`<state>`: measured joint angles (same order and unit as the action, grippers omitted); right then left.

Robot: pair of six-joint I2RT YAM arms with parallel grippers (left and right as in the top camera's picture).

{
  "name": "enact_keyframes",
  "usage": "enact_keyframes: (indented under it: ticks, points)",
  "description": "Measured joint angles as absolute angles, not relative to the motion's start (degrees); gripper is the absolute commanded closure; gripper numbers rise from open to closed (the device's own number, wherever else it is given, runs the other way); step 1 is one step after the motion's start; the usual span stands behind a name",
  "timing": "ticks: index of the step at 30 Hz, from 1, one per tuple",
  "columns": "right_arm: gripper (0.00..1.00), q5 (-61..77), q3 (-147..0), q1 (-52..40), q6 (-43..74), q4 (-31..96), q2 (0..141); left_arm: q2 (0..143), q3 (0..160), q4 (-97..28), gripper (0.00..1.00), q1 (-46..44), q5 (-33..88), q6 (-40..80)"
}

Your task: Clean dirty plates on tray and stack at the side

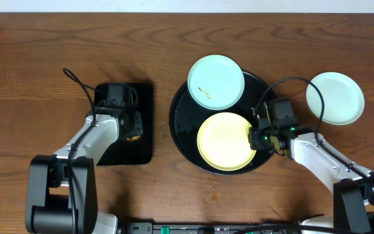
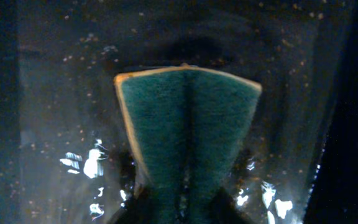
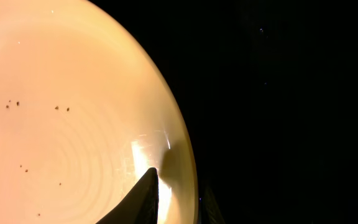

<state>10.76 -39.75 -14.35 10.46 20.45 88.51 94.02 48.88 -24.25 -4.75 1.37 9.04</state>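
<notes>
Left gripper (image 1: 132, 133): is clenching folded green sponge (image 2: 188, 124), readying scrubbing. Right gripper (image 1: 257, 138): is pinching yellow plate (image 1: 224, 141) right rim, steadying it on tray (image 1: 182, 123).

You see a pale yellow plate (image 1: 224, 141) dotted with tiny brown specks, and a mint-blue plate (image 1: 215, 81) with a small brown streak, against the glossy black tray (image 1: 182, 123). A second mint-blue plate (image 1: 334, 97) looks plain. The sponge (image 2: 188, 124) is dark green, edged yellow. The surface (image 1: 31, 58) is brown wood grain.
</notes>
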Motion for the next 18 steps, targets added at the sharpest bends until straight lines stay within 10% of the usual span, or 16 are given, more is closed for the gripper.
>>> enact_keyframes:
  ticks: [4,10,18]
  points:
    - [0.73,10.8,-39.7,-14.3,10.5,20.4,88.5,90.0,50.7,-26.8,0.93,-4.1,1.3,8.5]
    - [0.39,11.1,-39.7,-14.3,10.6,20.2,88.5,74.7,53.2,-26.8,0.93,-3.9,1.3,8.5]
    - [0.32,12.2,-39.7,-14.3,10.4,20.0,88.4,65.5,53.8,-26.5,0.93,-3.9,1.3,8.5]
